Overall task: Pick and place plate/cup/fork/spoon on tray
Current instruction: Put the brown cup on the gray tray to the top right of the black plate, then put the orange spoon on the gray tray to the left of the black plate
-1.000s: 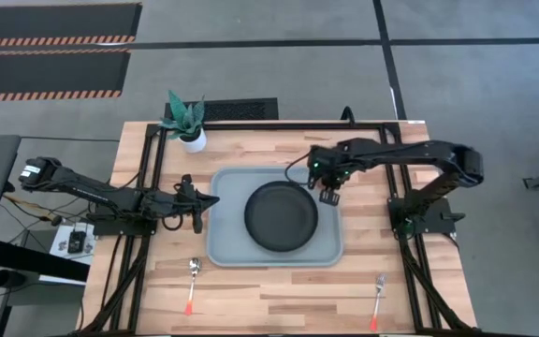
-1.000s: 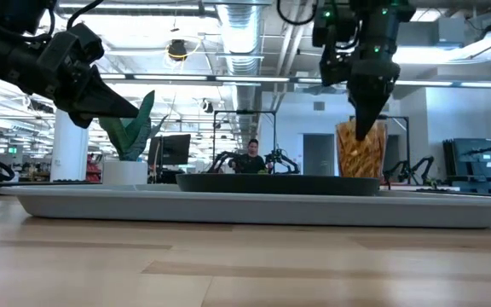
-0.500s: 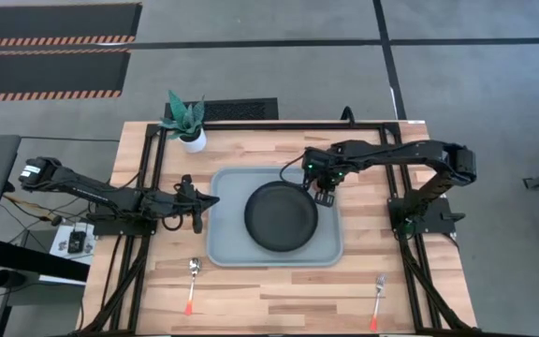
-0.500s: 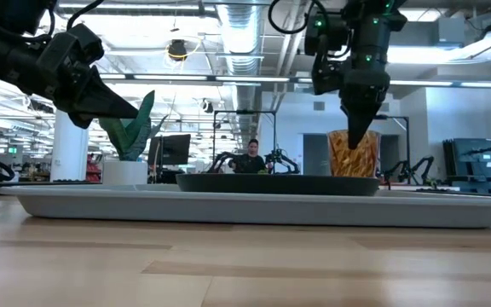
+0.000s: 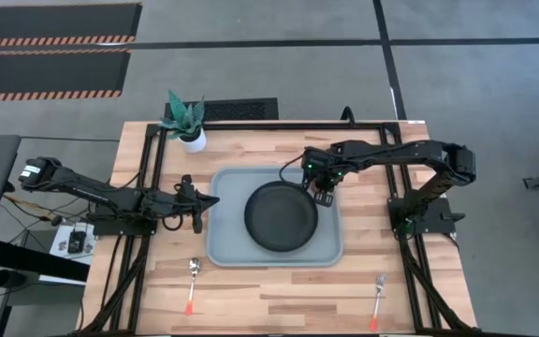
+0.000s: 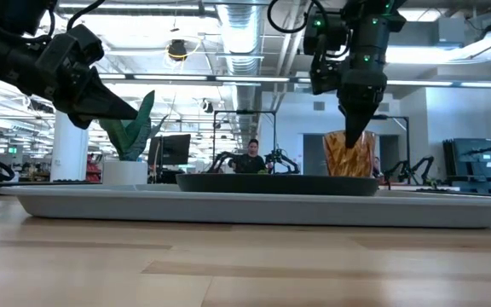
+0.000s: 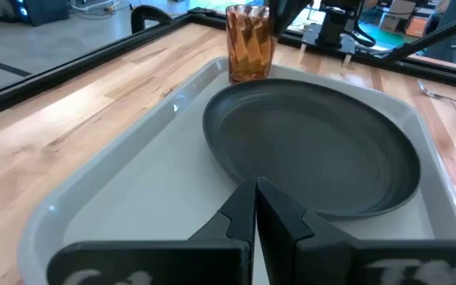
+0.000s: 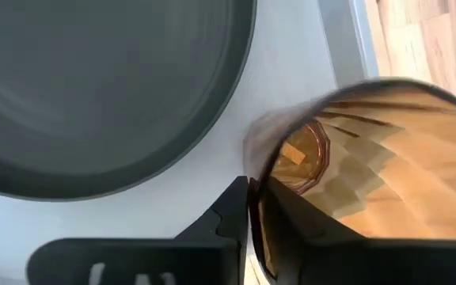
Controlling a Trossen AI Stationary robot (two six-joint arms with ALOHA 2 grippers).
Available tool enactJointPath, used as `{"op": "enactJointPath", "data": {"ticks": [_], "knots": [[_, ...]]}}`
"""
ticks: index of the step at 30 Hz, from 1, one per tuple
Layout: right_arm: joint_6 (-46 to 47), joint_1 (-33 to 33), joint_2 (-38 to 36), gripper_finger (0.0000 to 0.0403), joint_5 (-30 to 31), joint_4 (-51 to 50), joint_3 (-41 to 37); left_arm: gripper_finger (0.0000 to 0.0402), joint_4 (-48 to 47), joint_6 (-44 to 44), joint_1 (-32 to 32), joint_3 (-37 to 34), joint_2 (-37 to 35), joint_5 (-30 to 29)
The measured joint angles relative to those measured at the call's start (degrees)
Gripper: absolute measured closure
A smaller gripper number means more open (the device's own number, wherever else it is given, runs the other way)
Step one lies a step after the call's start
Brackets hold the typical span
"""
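The wooden table (image 5: 279,290) carries the pale grey-blue tray (image 5: 225,245) near its middle, and the tray has not shifted since a second ago. About in the tray's middle lies the round black plate (image 5: 280,217), flat and in the same spot as before; the left wrist view shows it filling most of the tray's width (image 7: 315,154).

The right arm reaches in from the table's right side, and its right gripper (image 5: 323,194) now sits over the tray's far right corner, just beside the plate's rim. A second ago it hung a little farther to the right, at the tray's edge. Its fingers are slightly parted around the rim of the amber cup (image 6: 349,154), one finger inside the wall and one outside, as the right wrist view shows (image 8: 347,182). In the low view the cup has dropped: a second ago more of it showed above the plate's rim line; now its lower part is hidden behind the plate, so whether it touches the tray cannot be told.

The left gripper (image 5: 206,201) waits above the table just off the tray's left edge, fingers closed to a point, unchanged.

The spoon (image 5: 192,285) lies near the front edge left of the tray, the fork (image 5: 377,300) near the front right corner, both where they were.

A small potted plant (image 5: 186,120) stands at the far left corner.
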Motion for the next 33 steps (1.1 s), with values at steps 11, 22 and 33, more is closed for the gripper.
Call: {"op": "enactJointPath", "data": {"ticks": [11, 22, 33], "knots": [[-0.3, 0.0, 0.0, 0.0319, 0.2, 0.1, 0.7, 0.0401, 0.0, 0.0, 0.0, 0.0, 0.0, 0.1], [-0.4, 0.1, 0.0, 0.0248, 1.6, -1.8, 5.2, 0.0401, -0.1, 0.0, 0.0, 0.0, 0.0, 1.4], [-0.2, 2.5, -0.6, 0.0226, 6.4, -19.0, 17.1, 0.0401, -0.5, 0.0, 0.0, 0.0, 0.0, 1.4]]}}
